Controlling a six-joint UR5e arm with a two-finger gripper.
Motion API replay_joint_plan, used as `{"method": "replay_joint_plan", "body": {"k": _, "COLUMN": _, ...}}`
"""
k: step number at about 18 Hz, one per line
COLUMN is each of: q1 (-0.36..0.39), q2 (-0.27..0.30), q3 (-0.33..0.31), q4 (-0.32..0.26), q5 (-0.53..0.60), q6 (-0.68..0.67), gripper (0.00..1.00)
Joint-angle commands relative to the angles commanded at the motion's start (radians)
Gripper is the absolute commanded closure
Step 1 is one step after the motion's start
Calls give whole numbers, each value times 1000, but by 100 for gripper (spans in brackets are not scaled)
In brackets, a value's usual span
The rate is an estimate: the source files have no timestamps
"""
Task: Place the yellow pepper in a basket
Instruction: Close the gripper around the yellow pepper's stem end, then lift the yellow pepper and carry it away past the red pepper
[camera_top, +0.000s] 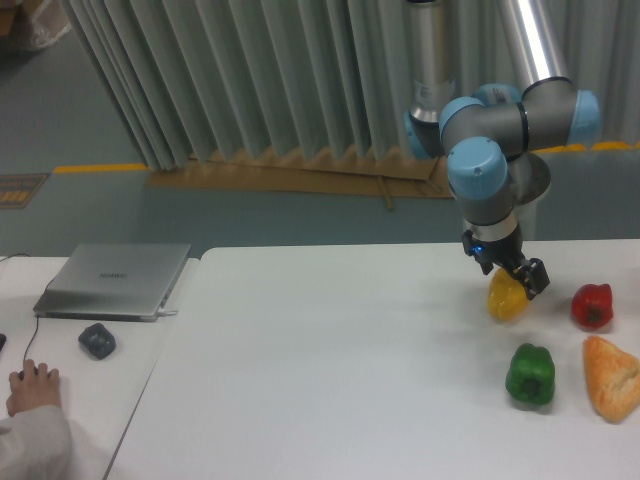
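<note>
Fixed camera view: a white table (330, 360) with a robot arm reaching down at its right side. The gripper (510, 275) is open above the yellow pepper (506, 299), which sits at the table's right end. Just right of it lies a red pepper (591, 306); nearer the front are a green pepper (530, 375) and an orange piece of bread (612, 377). A closed laptop (115, 280) rests far left.

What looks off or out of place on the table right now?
No basket shows anywhere in this view, though the task needs one. Otherwise nothing is spilled or damaged: the tool is at the yellow pepper, with the red pepper and green pepper sitting nearby.
</note>
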Motion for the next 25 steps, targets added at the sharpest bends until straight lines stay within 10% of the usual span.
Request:
{"method": "replay_joint_plan", "body": {"k": 18, "q1": -18, "q2": -41, "q3": -15, "q4": -3, "q5": 19, "q6": -6, "gripper": 4}}
{"method": "replay_joint_plan", "body": {"k": 25, "q1": -18, "q2": -49, "q3": -2, "q4": -6, "q5": 63, "q6": -8, "gripper": 58}}
